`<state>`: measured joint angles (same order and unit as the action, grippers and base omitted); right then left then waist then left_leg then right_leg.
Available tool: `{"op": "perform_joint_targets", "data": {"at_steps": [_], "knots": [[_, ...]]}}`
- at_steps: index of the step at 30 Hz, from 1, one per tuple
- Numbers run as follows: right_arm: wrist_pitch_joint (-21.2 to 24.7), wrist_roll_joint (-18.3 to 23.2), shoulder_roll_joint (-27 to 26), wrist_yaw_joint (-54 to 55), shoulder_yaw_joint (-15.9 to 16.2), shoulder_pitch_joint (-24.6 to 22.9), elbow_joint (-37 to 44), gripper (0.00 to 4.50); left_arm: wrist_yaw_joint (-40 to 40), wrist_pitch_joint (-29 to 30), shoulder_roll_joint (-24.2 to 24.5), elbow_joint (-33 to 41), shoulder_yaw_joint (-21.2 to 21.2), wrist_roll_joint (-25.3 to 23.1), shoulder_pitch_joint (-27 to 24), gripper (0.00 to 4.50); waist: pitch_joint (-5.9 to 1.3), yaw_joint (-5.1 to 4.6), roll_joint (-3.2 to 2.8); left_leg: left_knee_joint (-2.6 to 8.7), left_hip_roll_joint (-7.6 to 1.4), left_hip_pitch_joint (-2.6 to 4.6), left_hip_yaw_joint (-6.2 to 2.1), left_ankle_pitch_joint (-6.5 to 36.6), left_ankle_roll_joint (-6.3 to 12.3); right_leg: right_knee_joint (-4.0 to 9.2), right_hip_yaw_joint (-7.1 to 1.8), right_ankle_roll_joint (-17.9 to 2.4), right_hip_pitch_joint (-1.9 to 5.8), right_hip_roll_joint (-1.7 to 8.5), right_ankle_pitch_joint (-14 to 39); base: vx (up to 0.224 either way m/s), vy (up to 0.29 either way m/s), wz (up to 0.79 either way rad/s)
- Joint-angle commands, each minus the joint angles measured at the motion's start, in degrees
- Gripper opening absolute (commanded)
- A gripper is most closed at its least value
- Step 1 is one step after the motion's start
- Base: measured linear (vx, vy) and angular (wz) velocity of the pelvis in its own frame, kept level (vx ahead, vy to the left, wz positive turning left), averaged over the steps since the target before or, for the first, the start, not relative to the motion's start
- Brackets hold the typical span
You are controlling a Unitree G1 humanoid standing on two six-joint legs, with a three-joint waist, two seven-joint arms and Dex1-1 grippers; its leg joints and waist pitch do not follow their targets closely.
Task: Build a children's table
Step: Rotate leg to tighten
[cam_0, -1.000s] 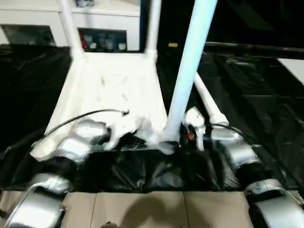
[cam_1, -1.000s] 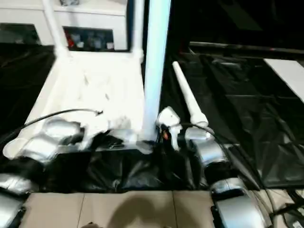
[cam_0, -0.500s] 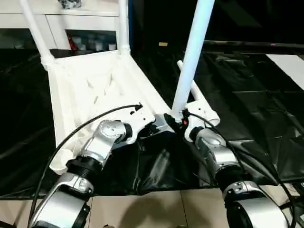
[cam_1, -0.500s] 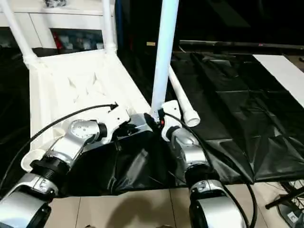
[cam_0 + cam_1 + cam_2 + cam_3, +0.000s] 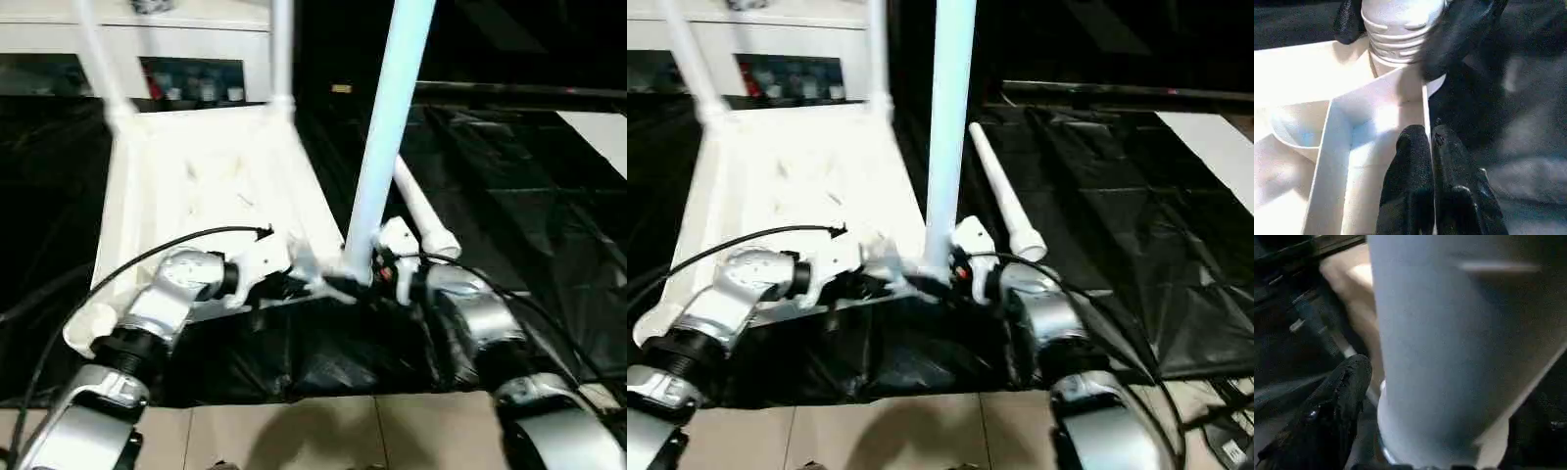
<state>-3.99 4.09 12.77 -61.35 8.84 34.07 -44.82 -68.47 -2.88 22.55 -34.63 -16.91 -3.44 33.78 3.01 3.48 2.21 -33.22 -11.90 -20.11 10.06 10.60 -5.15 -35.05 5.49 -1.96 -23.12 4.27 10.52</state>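
The children's table top [image 5: 206, 176] lies upside down on the black cloth, white and ribbed. Two legs [image 5: 281, 49] stand in its far corner sockets. A third leg [image 5: 387, 127] stands upright in the near right socket [image 5: 1400, 44]. My right gripper [image 5: 377, 276] is open around that leg's base, one finger [image 5: 1337, 416] standing apart from the tube. My left gripper [image 5: 1427, 134] is shut on the top's thin edge wall just beside that socket. A fourth leg [image 5: 999, 196] lies loose on the cloth to the right.
A white cabinet [image 5: 196, 59] with glass doors stands behind the table. Black cloth [image 5: 529, 196] covers the work surface, with a white sheet [image 5: 598, 132] at the far right. Tiled floor [image 5: 294, 431] shows at the near edge. A black cable [image 5: 147, 257] arcs over my left forearm.
The head camera has swung and tilted. Both arms stay at the near right corner, and the third leg still stands upright. My right gripper's fingers have spread wider around it.
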Motion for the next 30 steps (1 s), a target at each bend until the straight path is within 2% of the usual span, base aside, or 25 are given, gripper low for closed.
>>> {"op": "perform_joint_targets", "data": {"at_steps": [1, 5, 7, 10, 13, 17, 19, 21, 23, 24, 25, 26, 28, 30], "knots": [[0.75, -0.19, 0.66, -6.58, 3.22, -0.26, 2.3, 3.81, -3.81, -1.64, -0.09, 0.62, -3.06, -0.05, 0.02, 0.0, -3.63, 0.32, -0.41, 3.4, -2.03, 0.22, 0.06, 10.07, 4.37, 3.81, -3.5, -13.04, 3.32, 4.08, 8.95, 0.0, 0.0, 0.0], [0.7, -0.6, 1.69, -9.79, 4.15, 0.09, 2.37, 3.65, -6.4, -2.2, 1.29, 0.57, -3.25, 0.3, 0.3, 0.0, -3.59, 0.58, -0.39, 3.51, -2.07, 0.18, 0.0, 10.45, 3.57, 3.87, -3.55, -12.66, 3.25, 4.2, 10.35, 0.0, 0.0, 0.0], [0.84, -0.68, 2.09, -11.41, 4.73, 0.21, 2.67, 3.29, -7.95, -2.47, 1.91, 0.55, -3.38, 0.6, 0.39, 0.0, -3.63, 0.77, -0.4, 3.52, -2.05, 0.24, -0.03, 10.36, 3.26, 3.84, -3.53, -12.55, 3.24, 4.17, 10.44, 0.0, 0.0, 0.0], [1.03, -0.8, 2.27, -12.35, 5.51, 0.0, 3.4, 3.25, -8.99, -2.95, 2.46, 0.16, -3.51, 0.61, 0.58, 0.0, -3.71, 0.99, -0.33, 3.47, -2.02, 0.21, -0.02, 9.6, 3.26, 3.69, -3.55, -12.53, 3.29, 4.14, 9.44, 0.0, 0.0, 0.0], [1.67, -0.66, 2.07, -12.43, 5.82, -0.5, 4.16, 2.89, -9.13, -3.41, 2.57, -0.55, -3.31, 0.51, 0.83, 0.0, -3.67, 1.18, -0.36, 3.51, -2.0, 0.2, 0.0, 9.51, 3.13, 3.73, -3.53, -12.35, 3.27, 4.14, 9.62, 0.0, 0.0, 0.0], [4.26, 0.85, 0.99, -10.28, 4.59, -2.08, 5.82, 2.76, -6.66, -2.21, 1.68, -1.01, -2.44, 0.53, 1.13, 0.0, -3.74, 1.35, -0.32, 3.52, -2.04, 0.24, -0.04, 9.46, 2.87, 3.72, -3.56, -11.9, 3.31, 4.2, 9.8, 0.0, 0.0, 0.0], [5.58, 1.1, -0.85, -4.57, 2.6, -2.5, 5.28, 2.75, -1.96, -0.1, 0.26, -1.71, -1.78, -0.48, 1.81, 0.0, -3.55, 1.39, -0.36, 3.62, -2.05, 0.39, -0.03, 10.07, 2.56, 3.92, -3.57, -11.73, 3.09, 4.18, 10.86, 0.0, 0.0, 0.0], [5.76, 0.79, -2.69, 1.43, 0.82, -2.47, 3.97, 2.75, 2.48, 1.97, -1.35, -2.3, -1.11, -1.29, 2.39, 0.0, -3.34, 1.13, -0.36, 3.82, -1.95, 0.53, -0.15, 12.03, 1.58, 4.39, -3.58, -10.91, 2.9, 4.23, 14.49, 0.0, 0.0, 0.0], [5.9, 0.68, -4.01, 5.59, -0.39, -2.16, 2.59, 2.74, 4.85, 3.34, -2.72, -2.47, -0.78, -1.43, 2.56, 0.0, -3.11, 0.72, -0.27, 3.92, -1.79, 0.62, -0.43, 15.03, 0.04, 5.17, -3.49, -8.73, 2.74, 4.5, 22.29, 0.0, 0.0, 0.0], [5.68, -0.12, -6.64, 14.81, -2.35, -1.26, -0.52, 2.74, 9.96, 5.36, -5.48, -2.69, -0.71, -2.57, 2.87, 0.0, -3.14, 0.75, -0.34, 3.94, -1.81, 0.72, -0.53, 15.28, -0.23, 5.34, -3.46, -8.29, 2.69, 4.62, 23.43, 0.0, 0.0, 0.0], [5.58, -0.34, -7.46, 17.48, -2.79, -0.91, -1.49, 2.74, 11.38, 6.07, -6.45, -2.67, -0.73, -2.82, 2.9, 0.0, -3.05, 0.3, -0.36, 4.03, -1.83, 0.79, -0.6, 15.98, -0.83, 5.54, -3.45, -7.89, 2.44, 4.57, 24.63, 0.0, 0.0, 0.0], [5.46, -0.6, -8.48, 20.81, -3.35, -0.47, -2.69, 2.74, 13.15, 6.97, -7.66, -2.64, -0.75, -3.12, 2.93, 0.0, -3.0, -0.22, -0.32, 4.1, -1.76, 0.49, -0.81, 16.95, -1.08, 5.63, -3.24, -7.14, 2.63, 4.6, 26.46, 0.0, 0.0, 0.0], [5.25, -0.7, -11.23, 27.85, -4.58, 0.55, -5.17, 2.74, 16.95, 9.11, -10.9, -2.48, -1.09, -3.85, 2.92, 0.0, -3.09, -0.82, -0.31, 4.04, -1.59, 0.23, -0.95, 16.93, -0.9, 5.91, -3.13, -6.12, 2.74, 4.63, 27.9, 0.0, 0.0, 0.0], [4.58, -2.15, -13.25, 34.05, -4.63, 1.17, -5.97, 2.74, 18.93, 9.87, -13.24, -2.44, -1.95, -4.66, 2.82, 0.0, -3.08, -1.16, -0.24, 3.87, -1.45, 0.42, -0.81, 16.9, -0.27, 6.29, -3.19, -6.0, 2.32, 4.5, 27.47, 0.0, 0.0, 0.0]]}}
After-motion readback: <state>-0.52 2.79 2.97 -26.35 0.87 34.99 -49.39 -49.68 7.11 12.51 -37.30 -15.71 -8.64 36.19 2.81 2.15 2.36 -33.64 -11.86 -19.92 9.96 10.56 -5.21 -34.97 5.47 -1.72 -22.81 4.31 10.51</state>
